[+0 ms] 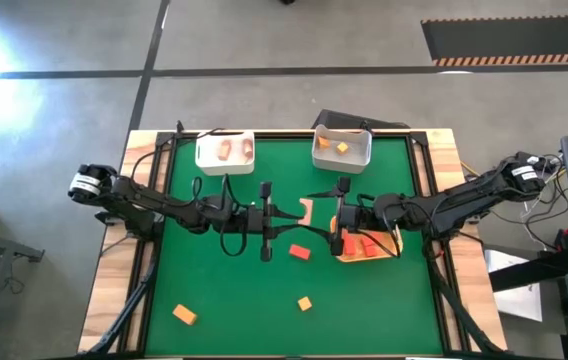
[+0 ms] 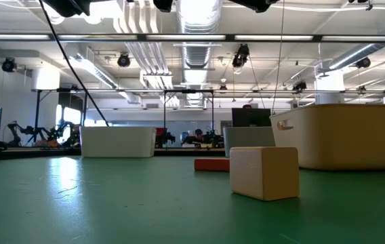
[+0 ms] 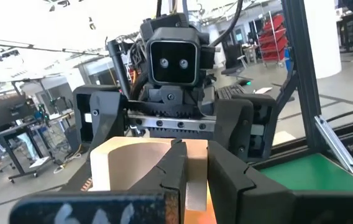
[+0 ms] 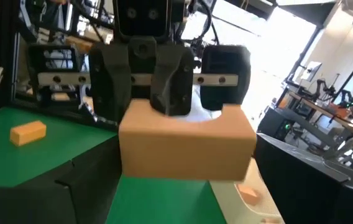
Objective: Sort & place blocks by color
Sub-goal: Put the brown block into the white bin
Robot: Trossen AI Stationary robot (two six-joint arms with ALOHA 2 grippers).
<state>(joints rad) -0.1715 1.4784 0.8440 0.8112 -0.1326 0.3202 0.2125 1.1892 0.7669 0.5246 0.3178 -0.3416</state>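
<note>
A tan arch-shaped block (image 1: 306,212) hangs above the middle of the green table (image 1: 224,290), between my two grippers, which face each other. My left gripper (image 1: 289,213) comes from the table's left and is shut on it. My right gripper (image 1: 328,215) comes from the right and is open, one finger (image 3: 96,127) on either side of the block. Loose on the mat lie a red block (image 1: 299,252) and two orange blocks (image 1: 185,315) (image 1: 305,303). My left gripper pinches the tan block between its two fingers (image 3: 176,168), at the block's end toward the table's left (image 4: 164,115), beside the arch's hollow. The fingers lie about level and come from the table's left. The block is lifted clear of the table.
A white bin and a grey bin stand at the far edge: the left bin (image 1: 225,152) holds brownish blocks, the right bin (image 1: 341,148) an orange and a yellow-orange one. An orange tray (image 1: 392,243) with red blocks lies under my right arm. The low view shows a tan cube (image 2: 264,173) close by.
</note>
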